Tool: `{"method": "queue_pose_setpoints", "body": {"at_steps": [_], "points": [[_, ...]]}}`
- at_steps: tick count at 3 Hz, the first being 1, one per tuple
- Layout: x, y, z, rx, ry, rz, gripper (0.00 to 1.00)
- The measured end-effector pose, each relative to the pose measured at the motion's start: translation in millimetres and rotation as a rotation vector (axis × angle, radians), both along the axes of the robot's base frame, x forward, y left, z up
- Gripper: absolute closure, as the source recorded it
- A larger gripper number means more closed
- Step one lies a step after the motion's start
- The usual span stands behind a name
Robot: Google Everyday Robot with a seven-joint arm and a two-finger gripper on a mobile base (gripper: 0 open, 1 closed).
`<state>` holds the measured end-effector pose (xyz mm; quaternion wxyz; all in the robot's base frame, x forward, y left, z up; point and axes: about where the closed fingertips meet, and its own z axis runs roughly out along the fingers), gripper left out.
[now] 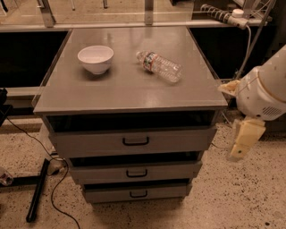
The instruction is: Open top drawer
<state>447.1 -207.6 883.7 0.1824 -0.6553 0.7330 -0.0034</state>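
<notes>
The gripper point(237, 150) hangs beside the cabinet point(125, 91), apart from the top drawer point(85, 144); it is open. Grasp the black loop handle point(136, 141); the rigid drawer probably slides freely.

Place: I take this for a lab or workshop test bay rather than a home.
Floor: hard speckled floor point(232, 201), like terrazzo.
Furniture: a plain grey drawer cabinet point(129, 89) stands alone.
Wiring: loose black cables point(56, 188) trail over the floor at the view's left. A power strip point(223, 13) lies on a ledge behind, and its cord hangs down.
Framework: metal posts point(149, 11) rise behind the cabinet, and a black bar point(38, 190) lies on the floor.
Props: a white bowl point(95, 58) and a plastic bottle point(159, 66) on its side sit on the cabinet top.
Gripper: my gripper point(241, 143) hangs at the view's right edge, beside the cabinet and apart from it.
</notes>
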Motion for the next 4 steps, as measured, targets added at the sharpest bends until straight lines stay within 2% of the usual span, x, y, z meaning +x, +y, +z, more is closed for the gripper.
{"method": "queue_pose_setpoints", "body": {"at_steps": [1, 2, 3, 4], "points": [[3.1, -0.9, -23.9, 0.038, -0.051, 0.074, 0.00], [3.1, -0.8, -23.9, 0.038, -0.051, 0.074, 0.00], [4.7, 0.2, -41.1, 0.042, -0.059, 0.095, 0.00], [10.9, 0.3, -71.8, 0.094, -0.081, 0.132, 0.00]]}}
